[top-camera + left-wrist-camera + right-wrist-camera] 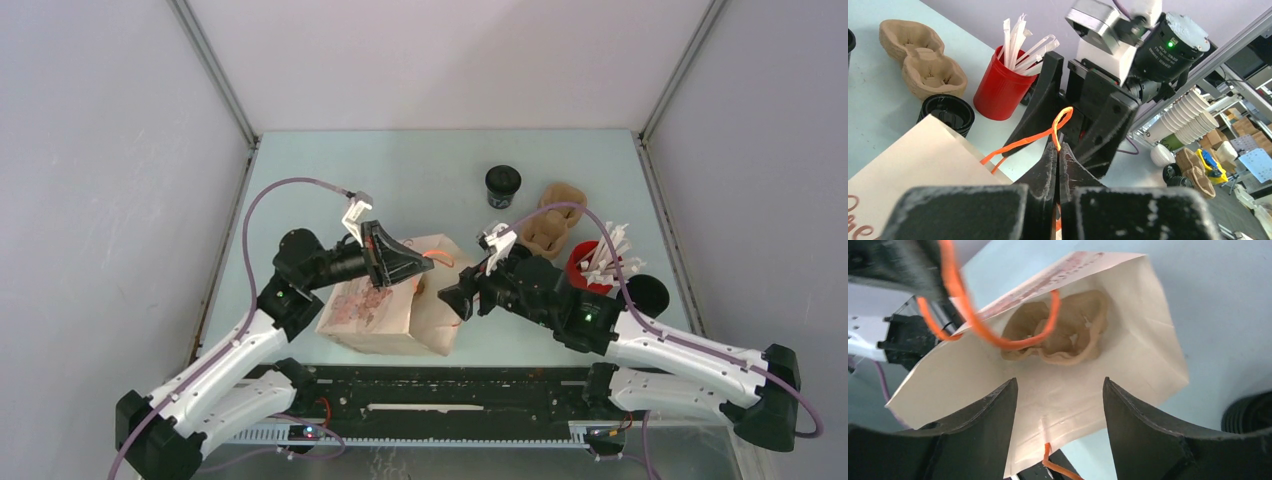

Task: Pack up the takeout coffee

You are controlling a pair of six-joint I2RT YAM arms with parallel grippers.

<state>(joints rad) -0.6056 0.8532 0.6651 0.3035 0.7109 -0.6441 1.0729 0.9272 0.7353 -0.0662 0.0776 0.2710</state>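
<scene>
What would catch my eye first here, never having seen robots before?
A paper bag sits mid-table, its orange handle pinched in the left arm's jaws. The right arm's jaws, open, face its mouth, where a brown pulp carrier lies inside.

The right claw point(1060, 385) rises from the bottom of the frame, its dark fingers point(983, 430) spread wide with nothing between them. Beyond the gap a white paper bag point(1148, 340) lies mouth open, with a brown moulded-pulp cup carrier point(1073, 335) inside. An orange handle loop point(998, 342) arcs across the mouth up to the left claw point(893, 265) at upper left. Pale worktop point(1218, 290) fills the upper right.
</scene>
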